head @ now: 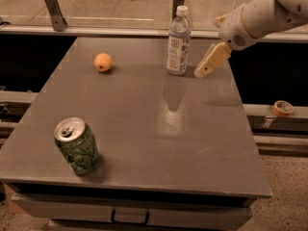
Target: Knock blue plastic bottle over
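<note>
A blue plastic bottle (178, 42) stands upright near the tabletop's (168, 143) far edge, not yet toppled. Just right of the bottle, apart from it, the claw (204, 69) slants down toward its base, likely poised for a sideways shove; spread or pressed together, I cannot tell. The white arm (260, 16) reaches in from the bottle's upper right.

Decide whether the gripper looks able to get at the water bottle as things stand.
Probably yes. The gripper hangs close beside the bottle, low over the table, with nothing between them; the orange and can sit well away on the bottle's other side.
</note>
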Motion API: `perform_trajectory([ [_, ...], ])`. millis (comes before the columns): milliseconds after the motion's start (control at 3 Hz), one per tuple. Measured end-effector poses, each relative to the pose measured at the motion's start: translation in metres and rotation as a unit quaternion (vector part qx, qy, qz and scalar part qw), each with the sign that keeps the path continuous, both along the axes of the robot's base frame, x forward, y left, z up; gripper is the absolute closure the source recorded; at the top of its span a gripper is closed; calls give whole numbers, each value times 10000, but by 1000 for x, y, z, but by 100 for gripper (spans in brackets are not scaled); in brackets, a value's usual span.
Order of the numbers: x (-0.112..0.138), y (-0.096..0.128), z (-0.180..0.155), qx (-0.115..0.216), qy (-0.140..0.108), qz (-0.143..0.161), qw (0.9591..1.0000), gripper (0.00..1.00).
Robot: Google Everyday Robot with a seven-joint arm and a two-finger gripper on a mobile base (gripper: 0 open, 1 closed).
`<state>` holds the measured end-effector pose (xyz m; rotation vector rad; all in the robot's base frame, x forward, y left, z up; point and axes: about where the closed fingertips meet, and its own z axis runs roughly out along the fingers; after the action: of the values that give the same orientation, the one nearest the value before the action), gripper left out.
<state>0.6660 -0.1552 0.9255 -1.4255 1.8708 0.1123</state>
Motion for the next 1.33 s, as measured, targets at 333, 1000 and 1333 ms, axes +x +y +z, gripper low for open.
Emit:
perform_trajectory([
  [333,23,17,-15,832,59,1,9965,0],
  [1000,42,60,-33,1683,274,213,9851,18],
  [1333,48,78,-39,1968,350,281,9794,41],
])
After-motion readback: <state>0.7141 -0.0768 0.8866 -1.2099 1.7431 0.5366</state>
